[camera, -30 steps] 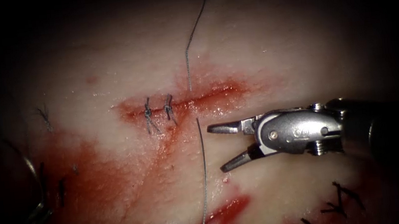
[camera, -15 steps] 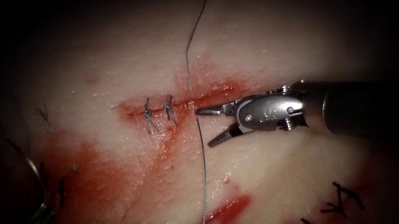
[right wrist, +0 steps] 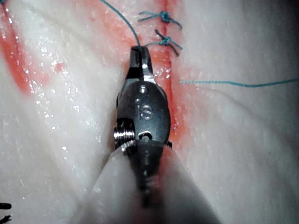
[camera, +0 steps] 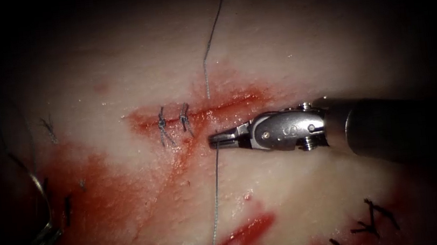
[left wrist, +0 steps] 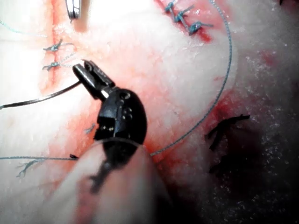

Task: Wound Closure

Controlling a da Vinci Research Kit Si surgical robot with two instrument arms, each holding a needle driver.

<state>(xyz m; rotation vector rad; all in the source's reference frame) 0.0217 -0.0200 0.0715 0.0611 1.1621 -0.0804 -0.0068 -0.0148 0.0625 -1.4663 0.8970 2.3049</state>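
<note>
Thread (camera: pixel 216 193) sits pinched in the right tool (camera: pixel 216 139), jaws closed, at 6 o'clock of the cut (camera: pixel 212 109).
A hard tug could tear tissue (camera: pixel 287 55); the left tool (left wrist: pixel 89 71) grips the needle, jaws closed too; needle (camera: pixel 38 190) is at the lower left.

Pale pinkish-white pork tissue (camera: pixel 285 39) is showing glistening red fluid (camera: pixel 96 200); thin grey thread (camera: pixel 216 193) is crossing at six o'clock.

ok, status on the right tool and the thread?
Right tool shut on the thread, just below the cut, right of the two knotted stitches. Needle held in the left tool. Nothing in the way.
</note>
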